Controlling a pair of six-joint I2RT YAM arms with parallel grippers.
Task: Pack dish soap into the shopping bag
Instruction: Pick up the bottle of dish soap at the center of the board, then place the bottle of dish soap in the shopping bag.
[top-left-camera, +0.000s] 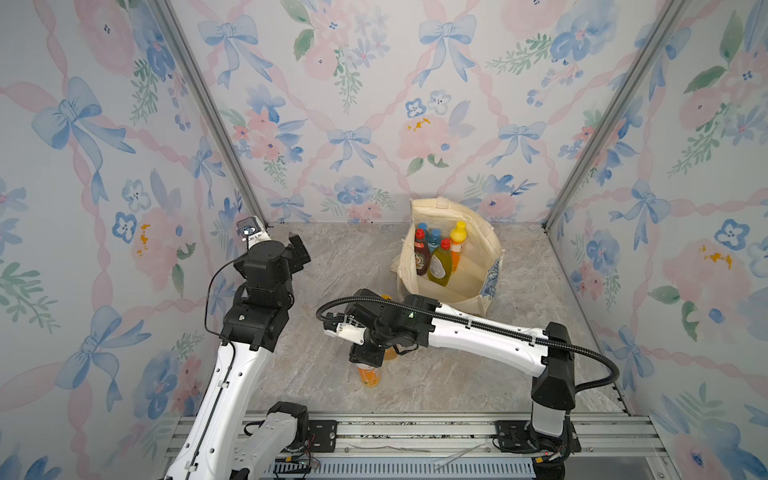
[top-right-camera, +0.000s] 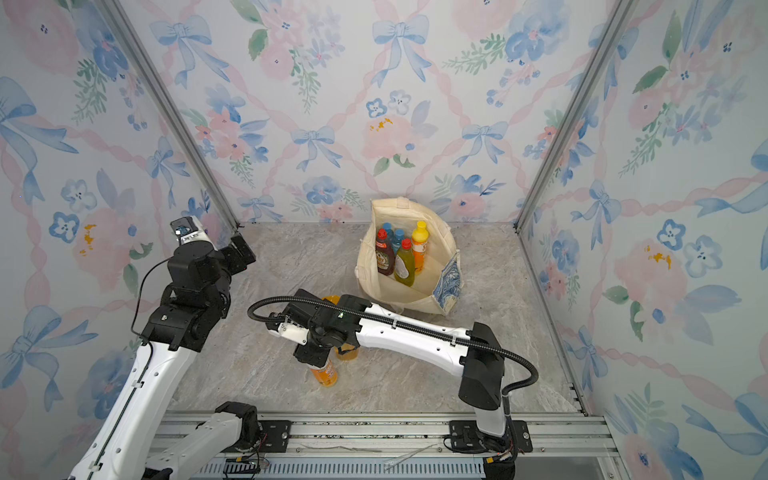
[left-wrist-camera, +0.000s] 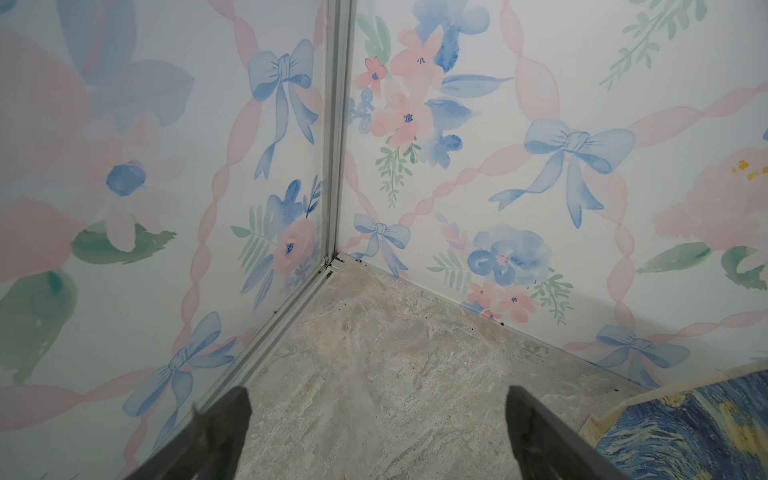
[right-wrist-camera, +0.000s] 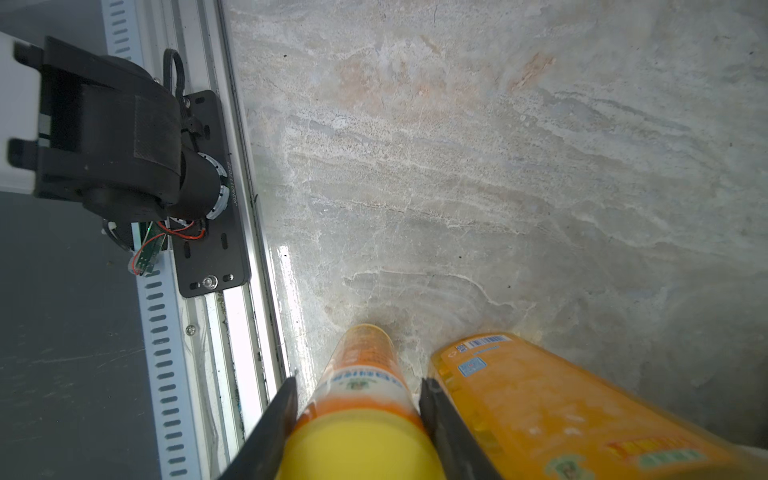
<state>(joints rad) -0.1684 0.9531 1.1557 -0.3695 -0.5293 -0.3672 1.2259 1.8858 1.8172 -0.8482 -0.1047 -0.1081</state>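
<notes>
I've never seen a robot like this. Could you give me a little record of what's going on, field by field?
right gripper: shut on the yellow-capped orange bottle, which stands upright on the table
beside it: second orange bottle
left gripper: open, empty, raised near the back corner
shopping bag: standing open, five bottles inside

White links (top-left-camera: 232, 382), black joints (top-left-camera: 555, 374), ribbed black cable (top-left-camera: 486, 324) (right arm (top-left-camera: 478, 345))
</notes>
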